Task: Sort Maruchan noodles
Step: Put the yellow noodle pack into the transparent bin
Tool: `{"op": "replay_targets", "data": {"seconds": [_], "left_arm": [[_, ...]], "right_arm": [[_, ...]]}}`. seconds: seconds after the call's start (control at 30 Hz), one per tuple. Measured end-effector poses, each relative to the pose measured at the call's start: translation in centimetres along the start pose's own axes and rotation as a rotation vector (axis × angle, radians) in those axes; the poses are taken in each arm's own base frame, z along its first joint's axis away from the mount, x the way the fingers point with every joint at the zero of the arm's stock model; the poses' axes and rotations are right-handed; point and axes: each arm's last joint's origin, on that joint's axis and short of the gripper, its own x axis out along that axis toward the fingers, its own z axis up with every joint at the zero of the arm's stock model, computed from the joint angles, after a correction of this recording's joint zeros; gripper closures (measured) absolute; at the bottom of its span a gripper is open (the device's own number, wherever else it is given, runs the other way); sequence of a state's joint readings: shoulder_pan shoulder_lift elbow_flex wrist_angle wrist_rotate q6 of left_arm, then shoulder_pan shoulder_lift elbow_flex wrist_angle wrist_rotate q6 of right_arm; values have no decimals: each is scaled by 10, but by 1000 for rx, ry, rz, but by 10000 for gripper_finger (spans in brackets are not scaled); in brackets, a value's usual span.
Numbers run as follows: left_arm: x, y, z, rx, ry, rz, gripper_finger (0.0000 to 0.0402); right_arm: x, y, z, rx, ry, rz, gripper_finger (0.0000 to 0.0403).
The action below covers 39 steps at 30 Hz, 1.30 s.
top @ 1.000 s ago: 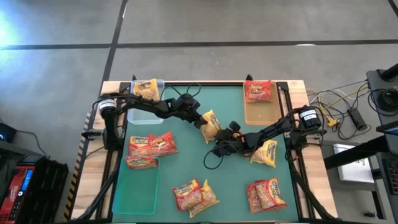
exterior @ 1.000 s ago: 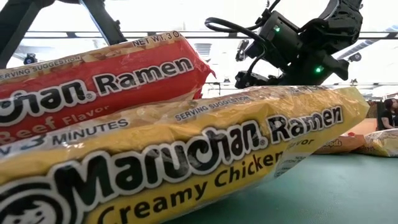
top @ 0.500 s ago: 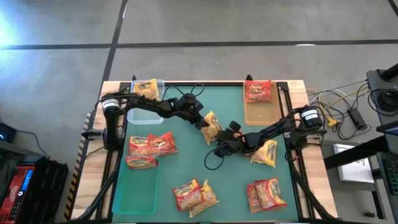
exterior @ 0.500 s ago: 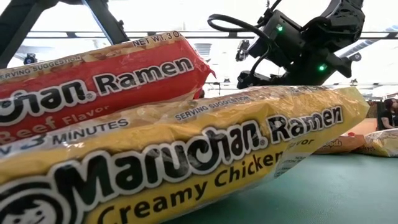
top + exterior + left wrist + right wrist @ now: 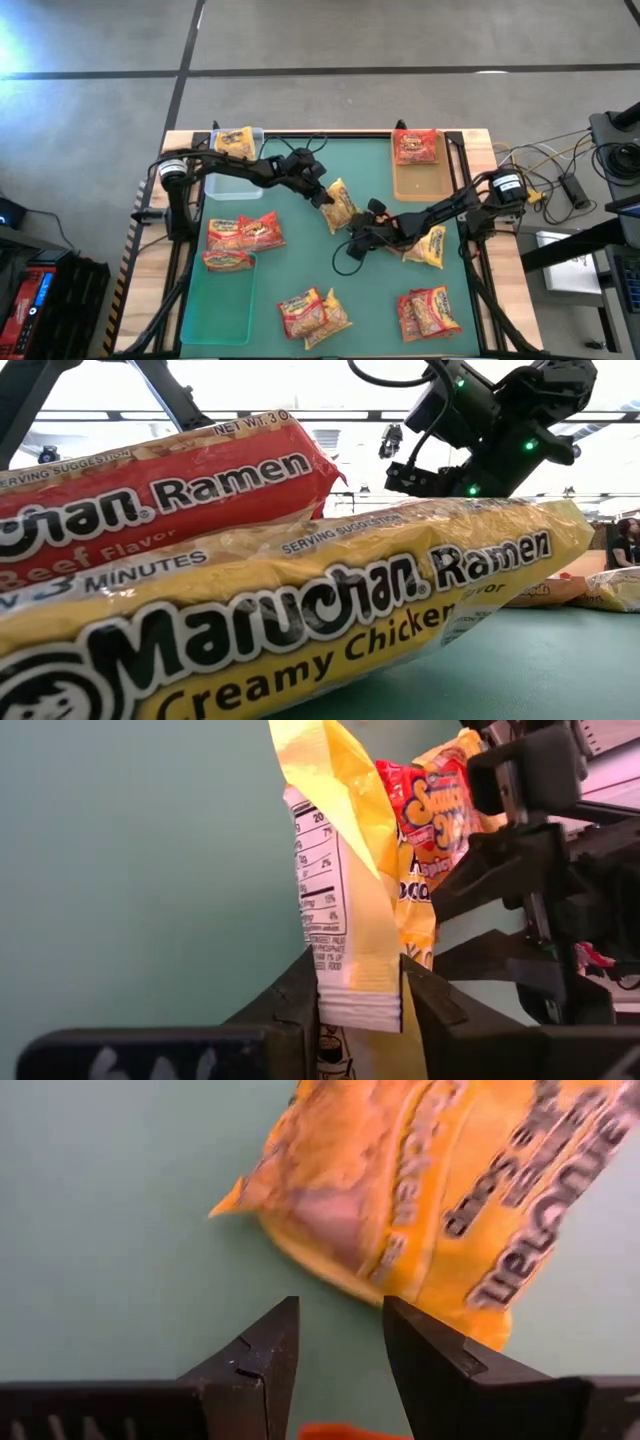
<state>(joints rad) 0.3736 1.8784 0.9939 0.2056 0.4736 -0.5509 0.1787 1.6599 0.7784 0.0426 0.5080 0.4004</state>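
Observation:
A yellow noodle packet (image 5: 340, 205) sits at the middle of the green mat (image 5: 290, 260), with my left gripper (image 5: 324, 194) shut on one end of it. My right gripper (image 5: 356, 238) stands open just near and right of that packet, nothing between its fingers (image 5: 262, 1360). Other packets lie around. A yellow one (image 5: 236, 142) is in the clear tray and a red one (image 5: 415, 146) in the tan tray. Red ones (image 5: 245, 232) lie on the green tray at the left, and mixed ones at the near middle (image 5: 312, 312) and near right (image 5: 428, 310). My left gripper pinches the yellow packet's sealed end (image 5: 358, 1006) between its two fingers (image 5: 296, 1010). The fingers slant in from the table's far left. The rest of the packet reaches away from them toward my right arm (image 5: 530, 870). Whether it is clear of the mat I cannot tell.
Another yellow packet (image 5: 428, 246) lies under my right arm. In the low view a red packet (image 5: 160, 490) and a yellow one (image 5: 300, 620) fill the foreground. Black rails edge the mat, and cables (image 5: 545, 170) lie beyond the right edge.
My left gripper has closed on the yellow packet at the mat's middle. My right gripper has drawn slightly toward the table's near edge. In the low view an arm's wrist has risen. The packet stays about where it was.

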Motion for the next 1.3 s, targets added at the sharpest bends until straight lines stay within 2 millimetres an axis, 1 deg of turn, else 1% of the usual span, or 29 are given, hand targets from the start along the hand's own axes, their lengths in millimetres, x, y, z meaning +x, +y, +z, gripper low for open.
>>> {"op": "replay_targets", "data": {"seconds": [0.23, 0.37, 0.47, 0.63, 0.8, 1.03, 1.2, 1.3], "left_arm": [[-9, -5, 5, 15, -13, -9, 340], [-22, -7, 13, 22, -46, -7, 340], [-36, -7, 21, 35, -78, 1, 340], [-71, -5, 32, 50, -122, 93, 340], [-115, -2, 37, 61, -142, 196, 340], [-184, 0, 29, 61, -143, 408, 336], [-223, -3, 20, 51, -180, 575, 339], [-240, -3, 13, 56, -184, 710, 339]], "right_arm": [[-4, 6, -2, -13, -9, 16, 266], [-6, 10, -3, -22, -11, 27, 266], [-7, 11, -3, -17, -13, 31, 266], [-7, 12, -3, -5, -13, 35, 266], [-7, 12, -3, 0, -9, 48, 266], [-8, 12, -3, 1, -10, 49, 266], [-7, 12, -2, 3, -10, 48, 266], [-7, 12, -2, 5, -13, 49, 266]]}}
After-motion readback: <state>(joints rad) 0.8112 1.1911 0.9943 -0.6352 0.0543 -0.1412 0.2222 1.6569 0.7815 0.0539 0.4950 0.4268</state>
